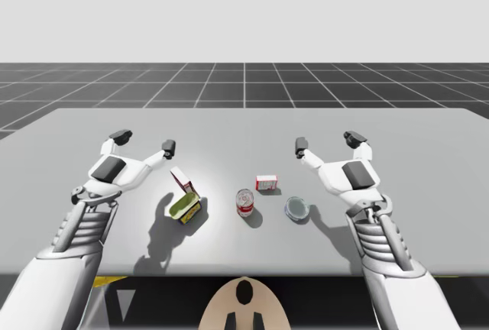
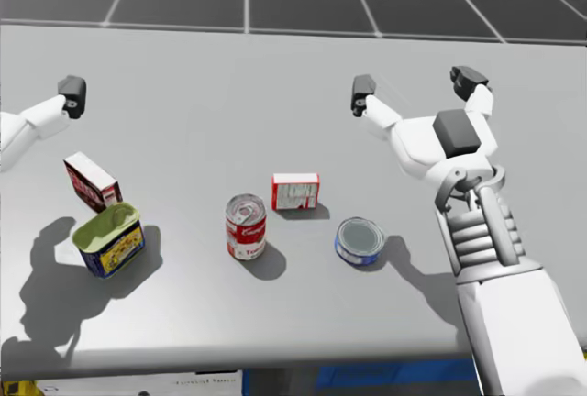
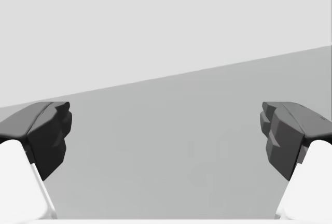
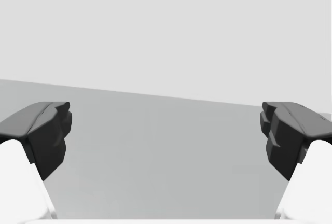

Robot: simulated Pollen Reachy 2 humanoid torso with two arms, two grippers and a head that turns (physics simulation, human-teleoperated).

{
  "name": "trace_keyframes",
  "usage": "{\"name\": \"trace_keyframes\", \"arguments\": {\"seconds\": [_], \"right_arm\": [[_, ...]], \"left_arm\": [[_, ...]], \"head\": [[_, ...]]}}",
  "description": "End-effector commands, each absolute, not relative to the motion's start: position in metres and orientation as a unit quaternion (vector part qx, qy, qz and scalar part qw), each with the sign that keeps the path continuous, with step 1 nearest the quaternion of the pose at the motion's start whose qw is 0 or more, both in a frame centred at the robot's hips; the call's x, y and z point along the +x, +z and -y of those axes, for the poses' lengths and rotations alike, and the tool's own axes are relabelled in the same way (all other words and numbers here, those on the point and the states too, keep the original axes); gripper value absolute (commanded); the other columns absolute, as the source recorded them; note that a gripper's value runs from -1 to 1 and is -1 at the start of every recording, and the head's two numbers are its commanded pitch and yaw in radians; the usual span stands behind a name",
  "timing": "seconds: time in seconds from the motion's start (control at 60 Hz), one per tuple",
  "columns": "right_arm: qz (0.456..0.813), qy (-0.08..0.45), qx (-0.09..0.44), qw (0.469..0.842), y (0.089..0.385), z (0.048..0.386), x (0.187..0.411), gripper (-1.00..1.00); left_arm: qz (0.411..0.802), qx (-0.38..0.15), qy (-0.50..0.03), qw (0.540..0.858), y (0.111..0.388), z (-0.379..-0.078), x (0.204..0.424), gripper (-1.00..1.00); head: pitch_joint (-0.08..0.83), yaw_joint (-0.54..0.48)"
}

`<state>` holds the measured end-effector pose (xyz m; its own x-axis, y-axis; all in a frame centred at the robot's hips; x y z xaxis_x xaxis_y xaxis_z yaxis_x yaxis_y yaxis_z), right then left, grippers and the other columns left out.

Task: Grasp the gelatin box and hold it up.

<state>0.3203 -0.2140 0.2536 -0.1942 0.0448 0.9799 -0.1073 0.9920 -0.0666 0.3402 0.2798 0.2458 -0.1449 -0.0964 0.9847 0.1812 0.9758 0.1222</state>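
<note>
High view: the grey table [image 1: 244, 127] carries everything, and my two arms come in over its near part. The left gripper [image 1: 144, 141] and right gripper [image 1: 328, 141] both hover above bare tabletop with jaws spread wide and nothing held; in both wrist views there is bare table ahead of the parted fingers. Clutter next: a green-topped tin [image 1: 185, 206] touches or nearly touches a dark red box [image 1: 181, 179] on the left side, a red-and-white can [image 1: 244, 202] stands upright at the middle, and a flat blue can [image 1: 297, 208] sits to its right. I take the small red-and-white box near the centre as the gelatin box [image 1: 267, 182]. It stands on edge just behind the two cans, apart from both. It is nearer the right gripper, inboard of its jaws and closer to me than the fingertips, so neither gripper is lined up on it yet. Step in hand, as I judge it, is the approach: use the right arm, pull back and swing inward, then come down from above over the box's thin sides. Keep the fingers clear of the upright can and the flat can — they crowd the near side, and a nudge could topple the box.
</note>
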Motion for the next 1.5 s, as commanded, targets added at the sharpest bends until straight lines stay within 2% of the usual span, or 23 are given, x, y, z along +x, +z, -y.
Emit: {"name": "trace_keyframes", "arguments": {"seconds": [0.017,0.15,0.267,0.383,0.467,0.817,0.933,1.05,1.2,1.5], "right_arm": [[0.769,0.059,0.023,0.637,0.252,0.212,0.320,-1.00],[0.759,0.064,0.042,0.646,0.253,0.206,0.316,-1.00],[0.733,0.076,0.072,0.672,0.251,0.200,0.313,-1.00],[0.694,0.094,0.110,0.705,0.240,0.191,0.302,-1.00],[0.676,0.107,0.118,0.719,0.235,0.185,0.295,-1.00],[0.615,0.158,0.163,0.756,0.195,0.163,0.274,-1.00],[0.595,0.158,0.173,0.769,0.186,0.157,0.271,-1.00],[0.580,0.152,0.179,0.780,0.178,0.151,0.271,-1.00],[0.586,0.156,0.161,0.779,0.174,0.143,0.278,-1.00],[0.565,0.142,0.170,0.795,0.167,0.130,0.295,-1.00]], "left_arm": [[0.750,-0.029,-0.106,0.652,0.247,-0.279,0.340,-1.00],[0.750,-0.029,-0.106,0.653,0.246,-0.279,0.340,-1.00],[0.750,-0.028,-0.105,0.653,0.246,-0.278,0.340,-1.00],[0.749,-0.026,-0.104,0.654,0.246,-0.278,0.340,-1.00],[0.748,-0.026,-0.104,0.655,0.245,-0.278,0.340,-1.00],[0.749,-0.026,-0.101,0.655,0.246,-0.278,0.339,-1.00],[0.749,-0.026,-0.100,0.655,0.246,-0.278,0.339,-1.00],[0.749,-0.026,-0.100,0.655,0.246,-0.278,0.339,-1.00],[0.749,-0.028,-0.099,0.654,0.247,-0.278,0.339,-1.00],[0.750,-0.029,-0.097,0.653,0.247,-0.278,0.338,-1.00]], "head": [[0.641,-0.12],[0.642,-0.11],[0.640,-0.10],[0.644,-0.10],[0.646,-0.10],[0.648,-0.09],[0.650,-0.09],[0.651,-0.09],[0.654,-0.09],[0.658,-0.09]]}}
